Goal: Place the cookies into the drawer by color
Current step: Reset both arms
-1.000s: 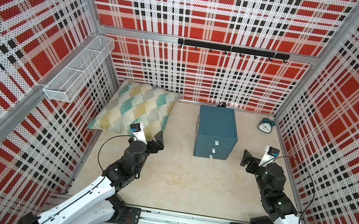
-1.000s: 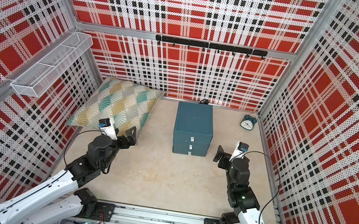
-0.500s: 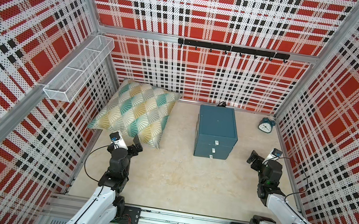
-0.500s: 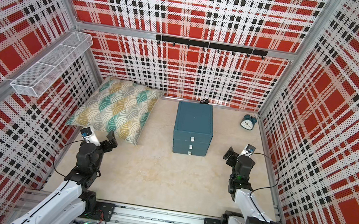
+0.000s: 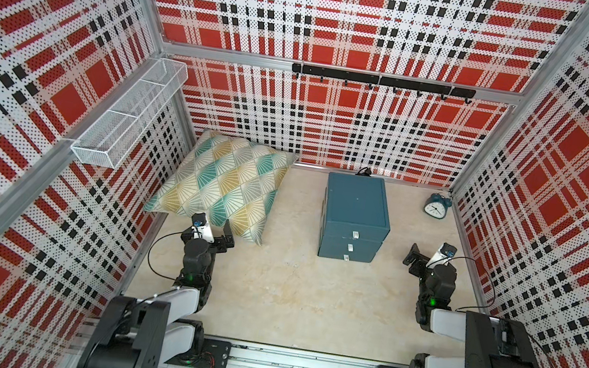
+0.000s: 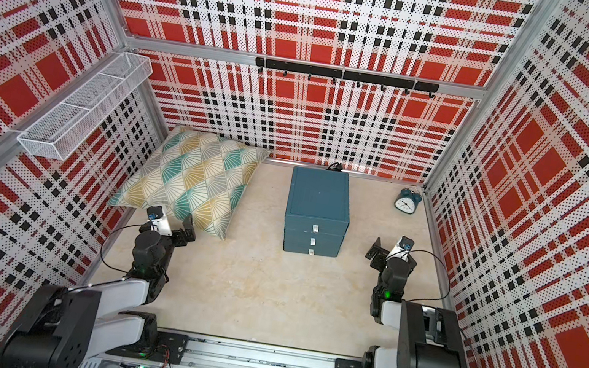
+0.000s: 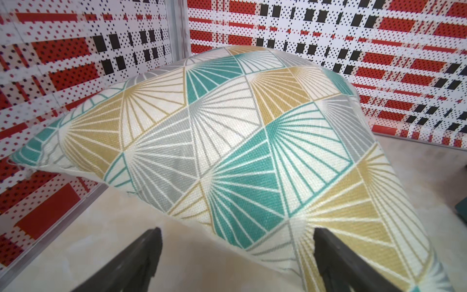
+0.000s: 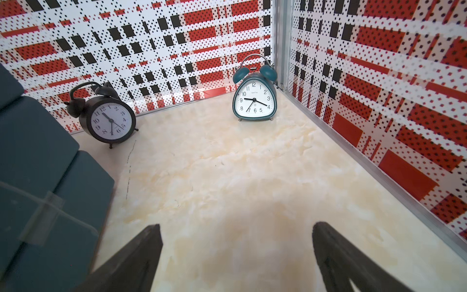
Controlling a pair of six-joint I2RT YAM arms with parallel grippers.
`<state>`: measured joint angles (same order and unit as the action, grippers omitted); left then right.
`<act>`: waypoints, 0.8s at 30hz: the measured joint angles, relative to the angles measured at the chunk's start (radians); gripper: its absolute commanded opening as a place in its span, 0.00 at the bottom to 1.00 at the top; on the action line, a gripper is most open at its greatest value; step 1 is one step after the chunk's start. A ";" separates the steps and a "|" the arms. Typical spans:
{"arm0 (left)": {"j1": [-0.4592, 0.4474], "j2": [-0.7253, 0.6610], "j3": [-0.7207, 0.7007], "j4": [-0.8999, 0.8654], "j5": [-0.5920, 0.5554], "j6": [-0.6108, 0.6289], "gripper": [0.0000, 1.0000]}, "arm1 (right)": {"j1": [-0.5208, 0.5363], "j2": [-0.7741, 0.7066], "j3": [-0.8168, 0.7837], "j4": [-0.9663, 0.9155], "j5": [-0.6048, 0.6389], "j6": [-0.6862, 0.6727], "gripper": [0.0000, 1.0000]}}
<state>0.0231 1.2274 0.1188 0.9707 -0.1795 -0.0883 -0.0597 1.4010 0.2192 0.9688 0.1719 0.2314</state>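
Beige marbled tabletop (image 5: 287,292) runs out from the near edge, where both arms sit folded low, and no cookies show on it in any view. Whether the packets lie inside the drawer or out of sight cannot be told. Towards the left edge the left gripper (image 5: 214,226) hovers with its fingers spread wide and nothing between them; its wrist view shows the left gripper (image 7: 237,230) pointed at the near corner of a patterned cushion (image 7: 227,139). Towards the right edge the right gripper (image 5: 427,258) is equally wide apart and empty, aimed over bare surface in its own wrist view (image 8: 237,225). Between the two, a little farther back, stands the drawer (image 5: 355,206), a teal cabinet whose three fronts and pull tabs (image 5: 350,247) face the near edge, all three pushed in flush in both top views (image 6: 319,197). Its slide axis therefore runs from far to near. The right gripper is just beside the cabinet's right front corner, while the left one is well apart from it, so the right arm looks better placed to take a tab. At the far edge a black clock (image 8: 108,118) stands behind the cabinet, and a teal clock (image 8: 254,101) sits in the far right corner.
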 measured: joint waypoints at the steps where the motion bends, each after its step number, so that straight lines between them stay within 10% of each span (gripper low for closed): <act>1: 0.000 0.029 0.002 0.035 0.005 0.002 0.99 | 0.002 0.000 0.000 0.011 0.001 -0.004 1.00; 13: -0.004 0.337 0.064 0.333 0.081 0.037 0.99 | 0.081 0.151 0.077 0.093 -0.052 -0.120 1.00; 24: -0.031 0.341 0.089 0.346 0.041 0.052 0.99 | 0.092 0.151 0.090 0.084 -0.051 -0.154 1.00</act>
<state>-0.0074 1.5681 0.2081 1.3170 -0.1387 -0.0360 0.0322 1.5520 0.3096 1.0527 0.1207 0.0769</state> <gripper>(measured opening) 0.991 0.999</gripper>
